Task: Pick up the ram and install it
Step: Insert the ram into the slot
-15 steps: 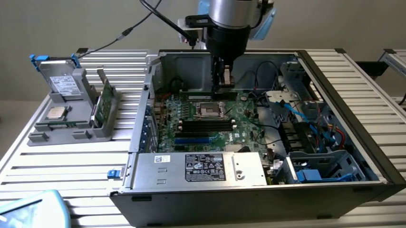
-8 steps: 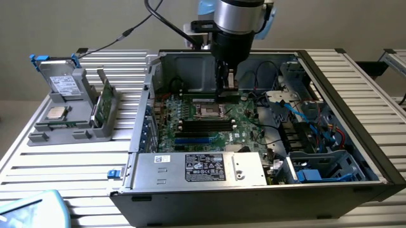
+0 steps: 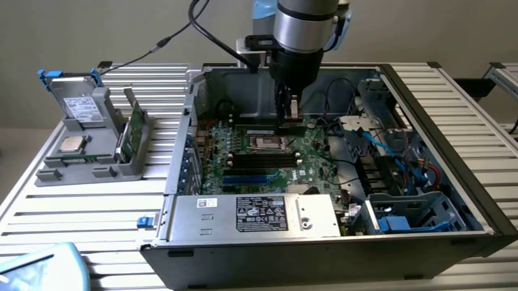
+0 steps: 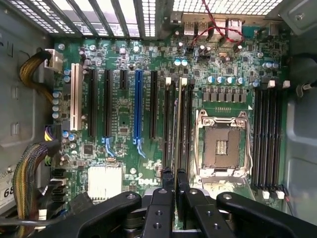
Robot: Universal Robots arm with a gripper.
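Far left we see the gray tray (image 3: 81, 167), with a green card (image 3: 132, 130) standing on edge in it. Next, the open case (image 3: 324, 260) and the motherboard (image 3: 316, 160). The gripper (image 3: 289, 121) (image 4: 175, 181) is down inside, fingers clamped on the ram (image 4: 175, 124). The ram is edge-up, its long axis along the exterior view's left-right and parallel to the black slots (image 4: 190, 124), on the near side of the CPU socket (image 3: 265, 143). We can't tell if it's seated. Blue cables (image 3: 380, 147) are at right.
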